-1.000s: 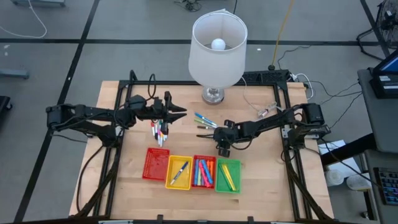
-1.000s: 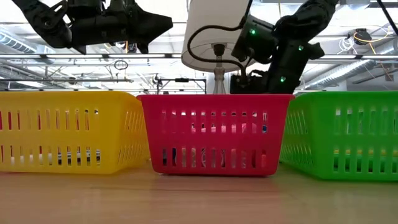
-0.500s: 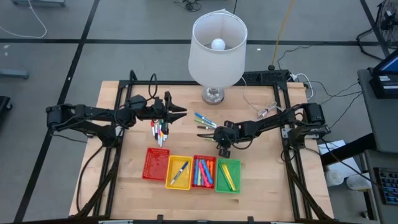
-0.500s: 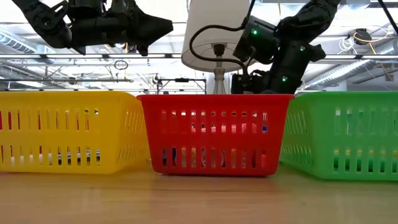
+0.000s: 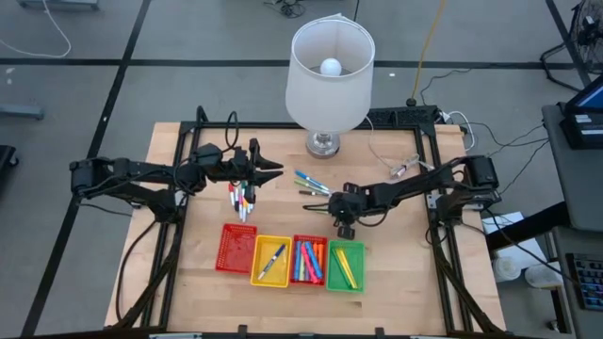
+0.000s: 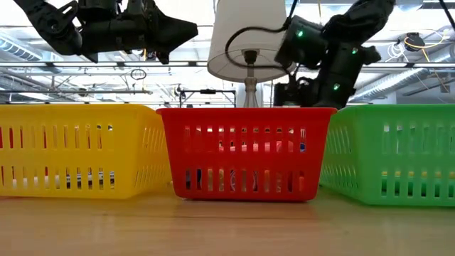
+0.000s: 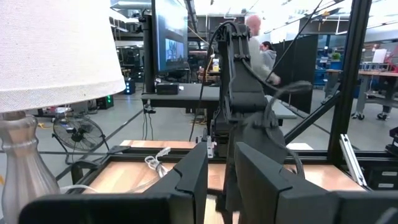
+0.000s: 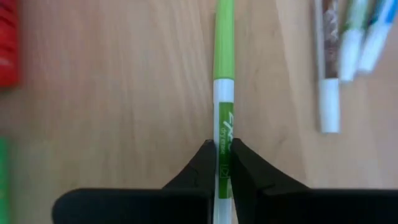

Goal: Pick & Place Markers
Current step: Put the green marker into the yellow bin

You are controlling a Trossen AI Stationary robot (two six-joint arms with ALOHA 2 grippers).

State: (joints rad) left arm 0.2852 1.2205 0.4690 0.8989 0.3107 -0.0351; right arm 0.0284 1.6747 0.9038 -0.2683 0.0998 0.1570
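Note:
My right gripper (image 8: 224, 149) is shut on a white marker with a green cap (image 8: 224, 74), just beyond the far rims of the red tray (image 5: 309, 260) and the green tray (image 5: 345, 266). In the high view that gripper (image 5: 343, 226) hides the marker. More markers lie loose on the table in a pile (image 5: 242, 199) and a group (image 5: 309, 181). My left gripper (image 5: 270, 171) hovers level above the pile with a narrow gap between its fingers (image 7: 199, 180) and nothing in it. My right gripper pinches the marker's white printed barrel (image 8: 224, 127), just behind the green cap, between its two fingers (image 8: 202, 165). The fingers slant down from the table's right side and lie along the marker, whose cap end points away from them. Whether it is off the wood I cannot tell.
A second red tray (image 5: 236, 248) and a yellow tray (image 5: 271, 261) with a dark marker complete the row near the front. The middle red tray and the green tray hold markers too. A lamp (image 5: 328, 75) stands at the far middle, and cables lie at the far right.

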